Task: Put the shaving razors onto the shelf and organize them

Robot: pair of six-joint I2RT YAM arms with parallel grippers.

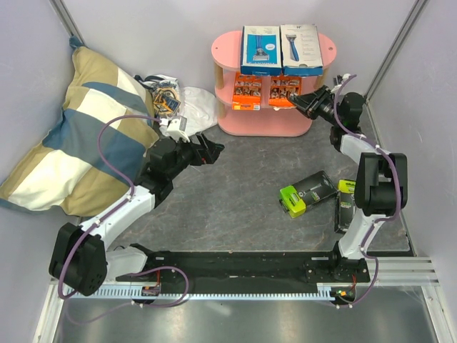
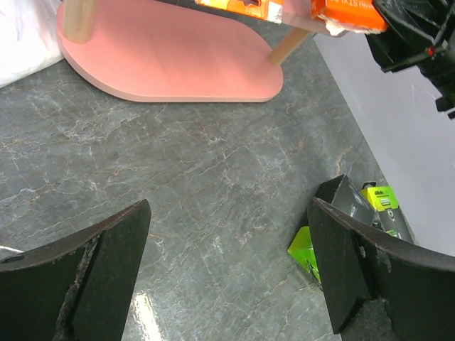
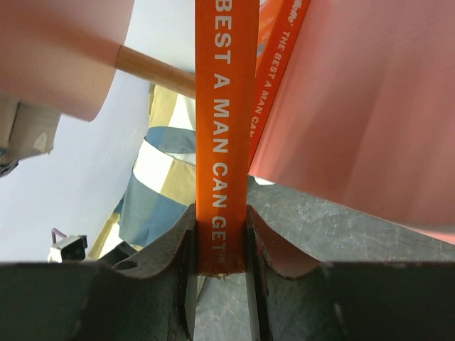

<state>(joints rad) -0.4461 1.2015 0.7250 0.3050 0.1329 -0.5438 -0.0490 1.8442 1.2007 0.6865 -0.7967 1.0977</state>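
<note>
Three pale walls (image 1: 143,28) enclose a grey marbled tabletop (image 1: 243,179) bearing the shelf (image 1: 264,127).

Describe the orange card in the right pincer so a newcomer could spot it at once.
Start at the pink shelf at the back and look at its middle tier, where two flat orange cards are side by side. Yours is the right-hand card, the only one clamped by the right pincer; the left-hand card sits free.

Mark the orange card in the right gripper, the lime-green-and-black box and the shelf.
held orange card (image 3: 226,142), right wrist view, middle of its printed edge.
lime-green-and-black box (image 1: 313,189), top external view, its black face.
shelf (image 1: 223,50), top external view, bare left rim of the top board.
</note>
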